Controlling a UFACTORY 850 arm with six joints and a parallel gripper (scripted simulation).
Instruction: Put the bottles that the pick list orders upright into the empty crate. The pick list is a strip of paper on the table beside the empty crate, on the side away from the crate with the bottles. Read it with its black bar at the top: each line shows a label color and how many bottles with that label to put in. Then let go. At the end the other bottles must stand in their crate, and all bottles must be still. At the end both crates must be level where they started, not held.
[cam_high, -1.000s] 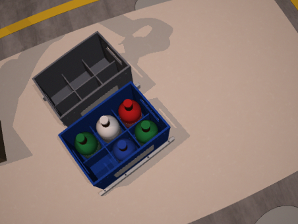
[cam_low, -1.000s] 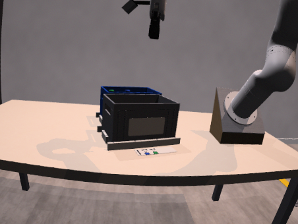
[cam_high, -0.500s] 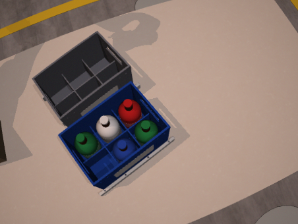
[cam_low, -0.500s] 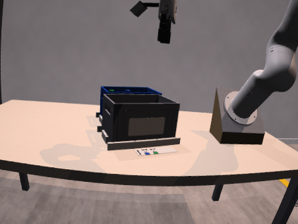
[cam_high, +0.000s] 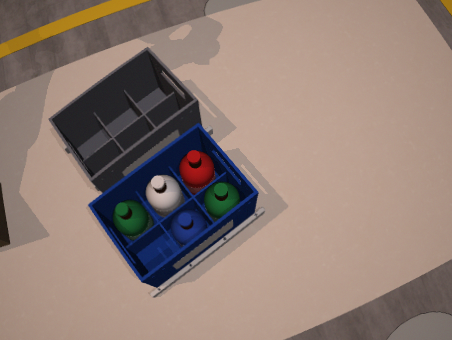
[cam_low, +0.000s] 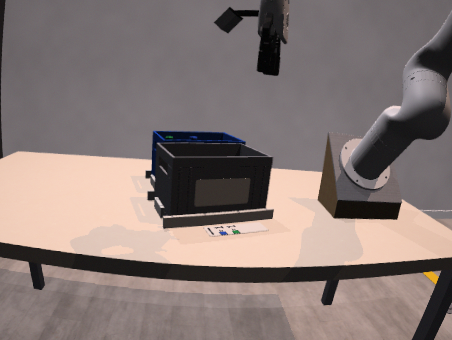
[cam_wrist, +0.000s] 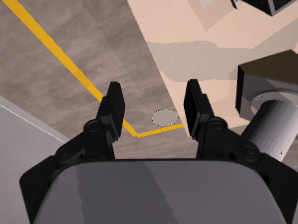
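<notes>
Pincer (cam_low: 268, 70) (cam_wrist: 153, 92) moderately wide, holding nothing, high above bench (cam_high: 350, 125) (cam_low: 75, 200) (cam_wrist: 185, 25). Blue bottle (cam_high: 188, 232) (cam_low: 193, 137) upright in blue crate (cam_high: 248, 204) (cam_low: 155, 152), beyond empty crate (cam_high: 192, 117) (cam_low: 260, 185) (cam_wrist: 261, 6) in exterior view; sideways travel probably needed before descent.

From my screen, the crate with the bottles (cam_high: 199, 280) (cam_low: 192, 135) is solid blue, the other crate (cam_high: 145, 49) (cam_low: 220, 182) dark grey. I see two green bottles (cam_high: 131, 218) (cam_high: 222, 200), one white bottle (cam_high: 164, 195), one red bottle (cam_high: 197, 170) and one blue bottle (cam_high: 188, 227). My pick list (cam_low: 257, 228) is white with a black bar, one blue patch and one green patch. The tabletop (cam_high: 350, 150) (cam_low: 65, 200) (cam_wrist: 185, 30) reads pale peach.
</notes>
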